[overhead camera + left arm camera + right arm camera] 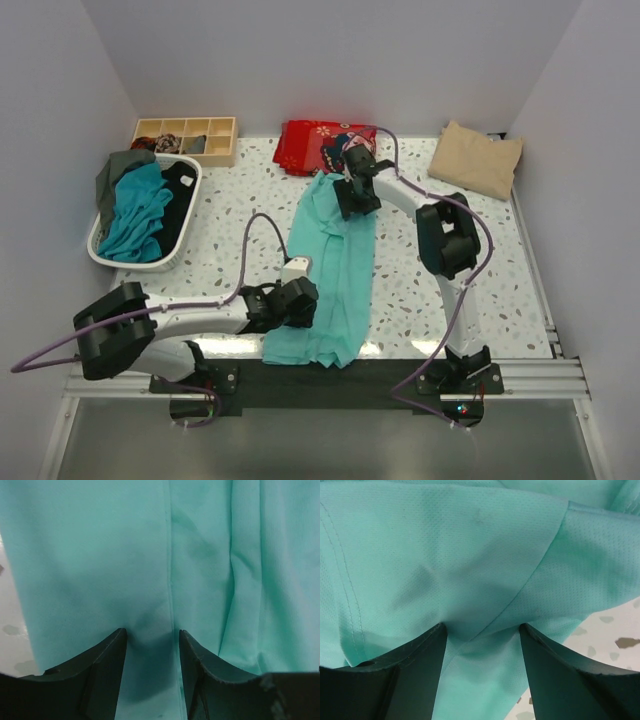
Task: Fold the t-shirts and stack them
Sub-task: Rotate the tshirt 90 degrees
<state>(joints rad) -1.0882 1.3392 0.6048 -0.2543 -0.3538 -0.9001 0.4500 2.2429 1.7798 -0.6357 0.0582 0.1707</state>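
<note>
A light turquoise-mint t-shirt point(335, 270) lies as a long, narrow strip down the middle of the table, from the back to the near edge. My left gripper point(297, 302) sits on its left edge near the front end. In the left wrist view the gripper point(152, 632) is open, its tips pressed on the mint cloth point(100, 555) beside a seam. My right gripper point(355, 198) sits on the shirt's far end. In the right wrist view it point(482, 626) is open over the mint cloth point(470, 545), which puckers between the jaws. A folded beige t-shirt point(475, 158) lies at the back right.
A white basket point(100, 250) at the left holds a darker teal tee point(138, 215), a black one point(180, 200) and a grey-green one point(115, 170). A wooden compartment box point(185, 138) and a red patterned cloth point(310, 145) lie at the back. Speckled tabletop point(615, 635) shows beside the shirt.
</note>
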